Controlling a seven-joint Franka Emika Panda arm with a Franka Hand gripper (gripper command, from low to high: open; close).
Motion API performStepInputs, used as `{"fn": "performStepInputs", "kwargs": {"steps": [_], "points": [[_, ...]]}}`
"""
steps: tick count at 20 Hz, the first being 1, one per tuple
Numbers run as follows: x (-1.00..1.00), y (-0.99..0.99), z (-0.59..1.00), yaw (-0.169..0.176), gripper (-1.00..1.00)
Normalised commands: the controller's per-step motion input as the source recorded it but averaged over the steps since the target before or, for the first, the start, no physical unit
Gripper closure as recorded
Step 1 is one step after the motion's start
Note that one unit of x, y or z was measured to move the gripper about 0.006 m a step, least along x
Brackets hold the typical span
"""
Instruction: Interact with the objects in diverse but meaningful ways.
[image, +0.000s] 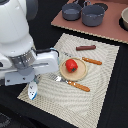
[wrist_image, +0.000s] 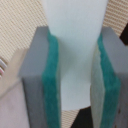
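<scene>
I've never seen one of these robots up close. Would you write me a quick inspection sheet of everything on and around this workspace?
Surface: beige woven placemat on dark table.
Job's things: red tomato on round wooden plate; brown sausage; white-and-blue fish; light blue cup; grey saucepans on brown board.
Clutter: orange-handled cutlery beside plate.
Hand: green pads shut on fish.
Cables: dark one with a blue section, along the gripper at the wrist.
Surroundings: dark, unclear.

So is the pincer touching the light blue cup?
Not touching. The wrist view shows the pincer with both green pads pressed flush against the white-and-blue fish, no gap.
</scene>
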Motion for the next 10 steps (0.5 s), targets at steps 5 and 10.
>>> {"fn": "performStepInputs", "kwargs": {"steps": [5,10], "points": [[0.9,-0.11,0.15,-0.1,1.0],[0.92,-0.08,0.18,-0.089,1.0]]}}
